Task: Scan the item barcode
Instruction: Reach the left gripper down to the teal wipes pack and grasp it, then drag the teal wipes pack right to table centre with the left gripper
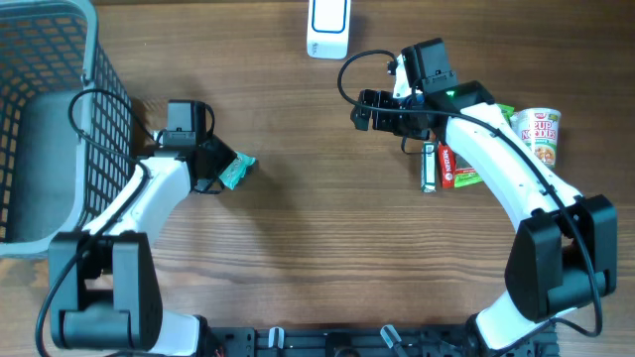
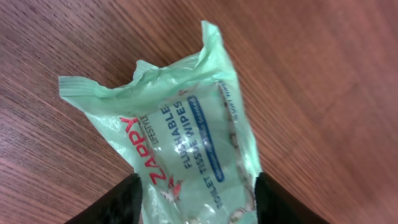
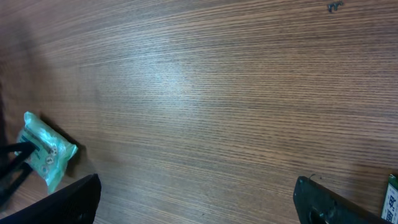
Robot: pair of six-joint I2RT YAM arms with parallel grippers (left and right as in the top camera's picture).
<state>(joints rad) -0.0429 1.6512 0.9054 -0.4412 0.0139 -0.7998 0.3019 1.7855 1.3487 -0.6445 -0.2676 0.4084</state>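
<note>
Wipes packet (image 2: pixel 186 137): green pouch printed "ZAPPY flushable toilet tissue wipes", at the left-middle of the overhead frame, just right of the basket (image 1: pixel 104 119), over the wooden table (image 1: pixel 298 248). I cannot tell whether it rests on the wood or is raised off it.
Left gripper (image 2: pixel 198 180): jaws closing around the lower end of the pouch, one dark finger against each long edge. The crinkled top end pokes out free beyond them.
Right gripper (image 3: pixel 196 199): jaws spread wide with only bare wood between them. It hangs in the upper middle of the overhead frame, well apart from the pouch.
Scanner: the white device (image 1: pixel 328 28) at the top edge, centre, looks like the reader. It stands untouched and far from the pouch.
Barcode: not visible in any view. The wrist camera sees only the branded face, so the code is probably on the underside or the back.
Done: the item appears to be picked out but not yet gripped.
Left to do: grip it, carry it to the white device, turn the code side toward it, and get the read, so the task looks less than half done.
Other goods: cup noodles (image 1: pixel 541 134) and a red packet (image 1: pixel 448 167) lie at the right, untouched.
</note>
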